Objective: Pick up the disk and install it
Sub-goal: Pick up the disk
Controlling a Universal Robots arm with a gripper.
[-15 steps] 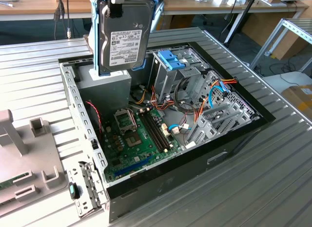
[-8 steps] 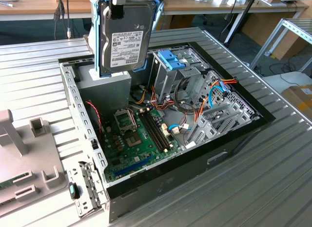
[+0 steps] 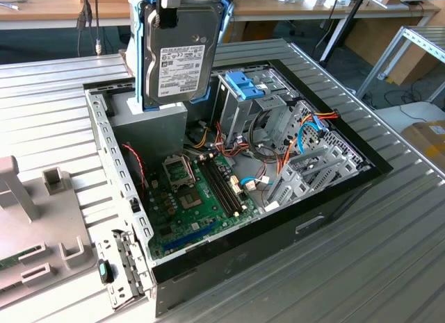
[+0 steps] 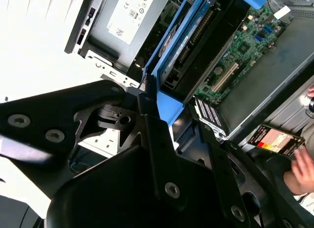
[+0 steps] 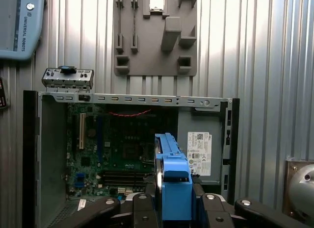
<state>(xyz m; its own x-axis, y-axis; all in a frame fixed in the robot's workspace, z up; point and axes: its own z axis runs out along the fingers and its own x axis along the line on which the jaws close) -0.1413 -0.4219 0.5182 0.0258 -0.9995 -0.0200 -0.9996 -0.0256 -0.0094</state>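
Disk [image 3: 177, 55] clamped between closed fingers of gripper [image 5: 174, 208], long axis hung straight down from it; drive cage [image 3: 235, 116] seen lower, off to one side (blue latch atop).

white label [image 3: 182, 74] on disk [image 3: 174, 28], print too small

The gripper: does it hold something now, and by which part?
Yes. The gripper holds the disk, upright, by the top end of its blue carrier frame, above the open computer case.
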